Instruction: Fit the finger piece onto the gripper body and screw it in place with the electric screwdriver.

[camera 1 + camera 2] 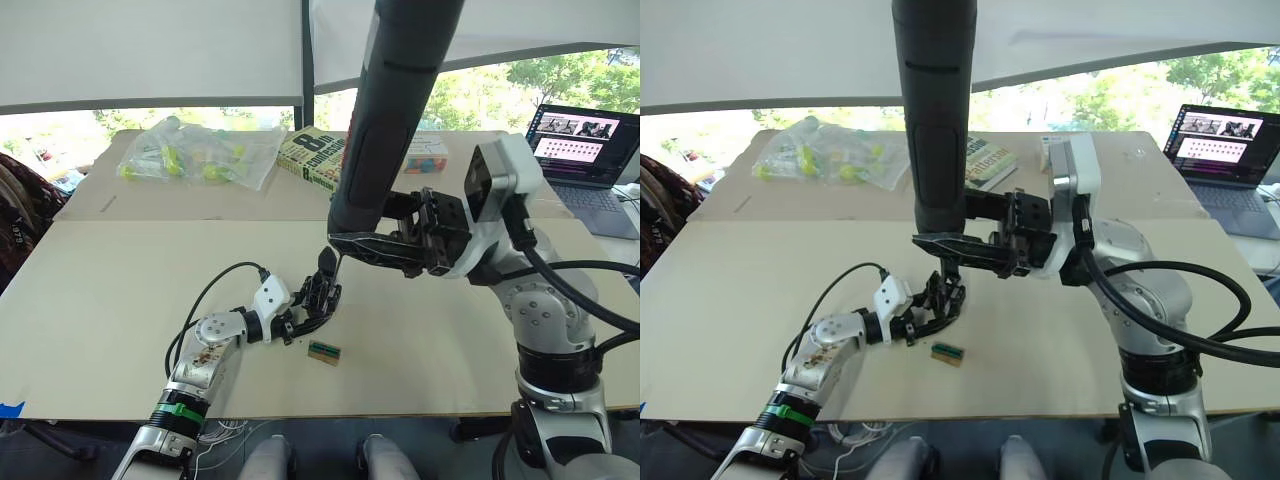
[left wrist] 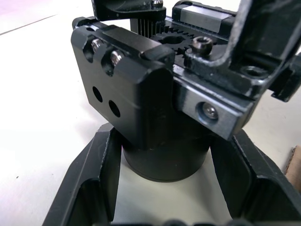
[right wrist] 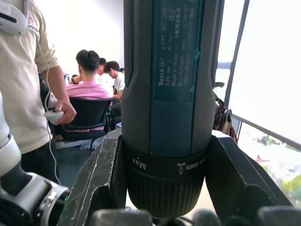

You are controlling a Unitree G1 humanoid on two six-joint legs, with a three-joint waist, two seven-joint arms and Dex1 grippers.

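L gripper (image 1: 312, 300) low, fingers clamped, R gripper (image 1: 385, 250) raised, closed, wrist apparently turned sideways

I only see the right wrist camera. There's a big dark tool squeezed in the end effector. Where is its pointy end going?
Observer: The electric screwdriver stands nearly upright, and its thin bit points down at the gripper body low over the table.
Operator: What's holding that thing?
Observer: The left end effector has it between its two black fingers, down at the table.
Operator: Is the bit touching a screw?
Observer: The tip sits right at the top of the body, but I can't tell whether it touches.
Operator: Anything else close by?
Observer: A small green-topped block lies on the table beside the left end effector, apart from it.
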